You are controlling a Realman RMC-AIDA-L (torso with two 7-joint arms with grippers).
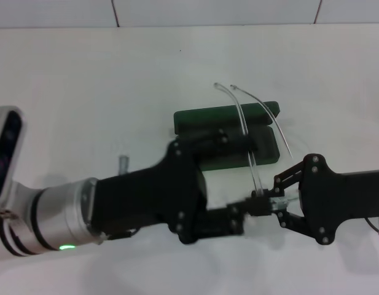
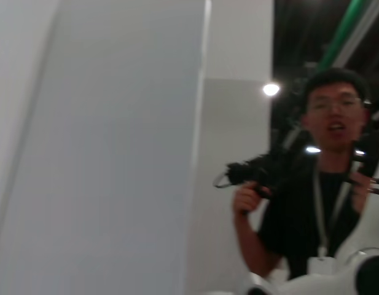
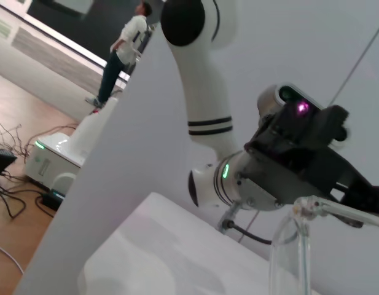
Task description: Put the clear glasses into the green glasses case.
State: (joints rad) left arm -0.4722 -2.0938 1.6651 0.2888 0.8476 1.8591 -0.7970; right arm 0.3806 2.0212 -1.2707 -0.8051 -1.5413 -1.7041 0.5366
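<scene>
Above the counter (image 1: pixel 85 74), your right claw (image 1: pixel 280 204) pinches the clear glasses (image 1: pixel 263 132) just beside the open green glasses case (image 1: pixel 204 118); fold the arms gently.

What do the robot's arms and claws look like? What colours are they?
The left arm is shiny silver with black rings near the wrist and a little green light. Its wrist part is chunky and black, ending in the black left gripper. The right gripper is black too, built from thin bars joined by small silver screws. In the right wrist view, the left arm farther up is white with black stripes.
</scene>
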